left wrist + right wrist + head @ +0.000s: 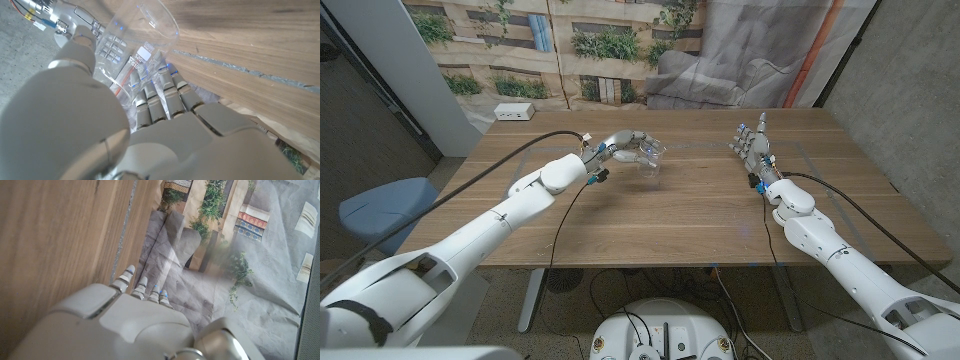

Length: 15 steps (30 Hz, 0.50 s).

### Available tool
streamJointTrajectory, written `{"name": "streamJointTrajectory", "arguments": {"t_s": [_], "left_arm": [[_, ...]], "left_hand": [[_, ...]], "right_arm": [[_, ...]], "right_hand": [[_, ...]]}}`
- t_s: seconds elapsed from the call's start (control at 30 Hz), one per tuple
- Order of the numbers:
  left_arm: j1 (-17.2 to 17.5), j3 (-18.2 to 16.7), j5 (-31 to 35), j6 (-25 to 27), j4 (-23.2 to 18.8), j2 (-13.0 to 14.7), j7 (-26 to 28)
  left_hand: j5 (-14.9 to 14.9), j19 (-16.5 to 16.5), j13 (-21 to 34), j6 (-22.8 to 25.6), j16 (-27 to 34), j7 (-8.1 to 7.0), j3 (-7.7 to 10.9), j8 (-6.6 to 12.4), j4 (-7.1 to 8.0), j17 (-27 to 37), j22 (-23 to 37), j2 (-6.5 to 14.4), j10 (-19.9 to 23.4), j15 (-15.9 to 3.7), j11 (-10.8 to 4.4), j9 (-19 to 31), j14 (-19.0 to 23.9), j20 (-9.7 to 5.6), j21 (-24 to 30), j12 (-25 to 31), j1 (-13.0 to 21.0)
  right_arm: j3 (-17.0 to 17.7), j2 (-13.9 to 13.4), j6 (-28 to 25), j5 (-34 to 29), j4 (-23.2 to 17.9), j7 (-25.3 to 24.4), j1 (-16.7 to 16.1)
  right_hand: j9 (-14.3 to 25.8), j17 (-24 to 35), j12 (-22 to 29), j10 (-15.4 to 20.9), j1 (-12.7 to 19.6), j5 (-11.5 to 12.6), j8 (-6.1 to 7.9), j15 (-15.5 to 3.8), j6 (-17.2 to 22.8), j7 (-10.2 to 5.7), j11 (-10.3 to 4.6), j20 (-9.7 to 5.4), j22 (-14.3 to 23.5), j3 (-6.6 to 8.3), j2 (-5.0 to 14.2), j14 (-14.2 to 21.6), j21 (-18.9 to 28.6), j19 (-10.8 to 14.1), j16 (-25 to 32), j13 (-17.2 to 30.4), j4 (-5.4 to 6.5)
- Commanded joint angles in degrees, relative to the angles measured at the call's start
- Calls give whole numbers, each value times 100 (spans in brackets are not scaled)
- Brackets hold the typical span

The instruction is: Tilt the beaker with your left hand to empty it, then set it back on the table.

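One clear beaker (650, 158), gripped by left hand (625, 150)

Clear glossy beaker (651, 158), matt wood table (690, 215)

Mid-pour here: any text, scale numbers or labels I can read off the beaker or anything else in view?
None can be read.
Beaker, held by the left hand: printed markings and a white patch, too blurred to read.
White box at the table's far edge: too small to tell.
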Motion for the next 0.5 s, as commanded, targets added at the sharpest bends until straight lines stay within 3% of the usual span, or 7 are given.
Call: {"name": "streamJointTrajectory", "arguments": {"t_s": [0.03, 0.5], "left_arm": [[-143, -27, 192, 252, -334, 251, -178], [-441, 169, 614, 582, -613, 348, -517]], "left_hand": [[58, 47, 36, 416, 21, -247, 14, 125, -6, 579, 20, 1010, 829, -1560, -762, 19, 635, -500, 23, 10, 834], [62, 66, 70, 477, 10, -274, -27, 146, -12, 602, 22, 1036, 899, -1560, -755, 0, 669, -505, 18, 3, 870]], "right_arm": [[-1, 4, 4, -3, 7, -2, 0], [-1, 2, 3, -2, 4, -1, -2]], "right_hand": [[12, 9, 36, -21, 22, 32, 32, -102, -36, -18, -11, 34, 26, -34, 506, -27, 37, 6, 15, 29, 6], [12, 9, 36, -21, 23, 33, 29, -100, -44, -15, -13, 34, 25, -33, 506, -27, 38, 8, 15, 29, 6]]}}
